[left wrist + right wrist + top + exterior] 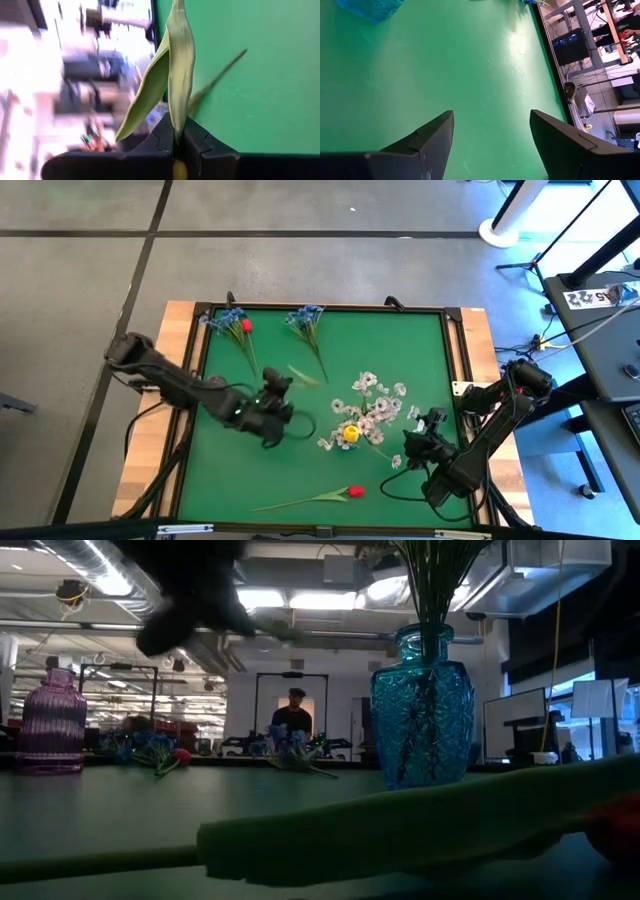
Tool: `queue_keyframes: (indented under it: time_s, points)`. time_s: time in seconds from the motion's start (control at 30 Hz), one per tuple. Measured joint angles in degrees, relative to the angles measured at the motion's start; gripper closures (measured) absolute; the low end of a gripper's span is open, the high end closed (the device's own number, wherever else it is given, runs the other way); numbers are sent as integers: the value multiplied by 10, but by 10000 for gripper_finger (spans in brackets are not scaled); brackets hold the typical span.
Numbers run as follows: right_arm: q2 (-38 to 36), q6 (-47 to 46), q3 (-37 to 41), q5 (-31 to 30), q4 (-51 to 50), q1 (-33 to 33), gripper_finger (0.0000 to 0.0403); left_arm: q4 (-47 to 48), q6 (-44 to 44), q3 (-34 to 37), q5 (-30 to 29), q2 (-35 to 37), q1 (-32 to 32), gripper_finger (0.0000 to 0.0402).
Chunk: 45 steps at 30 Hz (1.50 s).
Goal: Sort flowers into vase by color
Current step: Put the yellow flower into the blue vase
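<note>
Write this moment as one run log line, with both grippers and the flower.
left gripper: shut on leafy flower stem | right gripper: open, waiting over mat

Dim backlit low view, blurred foreground

Robotics lab or open workshop, exposed ceiling ducts (pixel 90 570), strip lights, monitors (pixel 515 725), person (pixel 293 715) at benches

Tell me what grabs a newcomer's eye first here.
Mid-mat, the blue glass vase packed with white blossoms and a yellow bud. Left of it, the left claw is shut on a green-leaved stem, lifted off the mat. A red tulip lies near the front edge.
</note>
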<state>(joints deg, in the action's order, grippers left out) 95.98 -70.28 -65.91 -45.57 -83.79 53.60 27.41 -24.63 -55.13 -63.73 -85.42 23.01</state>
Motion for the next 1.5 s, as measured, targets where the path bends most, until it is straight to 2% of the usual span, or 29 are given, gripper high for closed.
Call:
queue_keyframes:
  time_s: [0.13,0.23,0.33,0.57,0.9,1.2,1.5]
  points:
    - [0,0,0,-5,-3,0,141,3,-112,-1,-7,31,75,400]
    - [0,0,0,-9,-5,0,141,6,-177,-1,-57,33,122,400]
    - [0,-1,0,-9,-10,0,141,16,-197,-4,-143,40,149,401]
    - [0,-41,0,-9,-47,0,141,115,-162,-29,-178,73,187,401]
    - [0,-68,0,-38,-59,-41,141,204,-213,-31,-125,152,188,401]
    - [0,-80,0,-18,-34,-100,141,195,-335,-31,-59,162,163,399]
    - [-1,-104,0,-7,34,-110,141,167,-437,-51,-24,161,104,397]
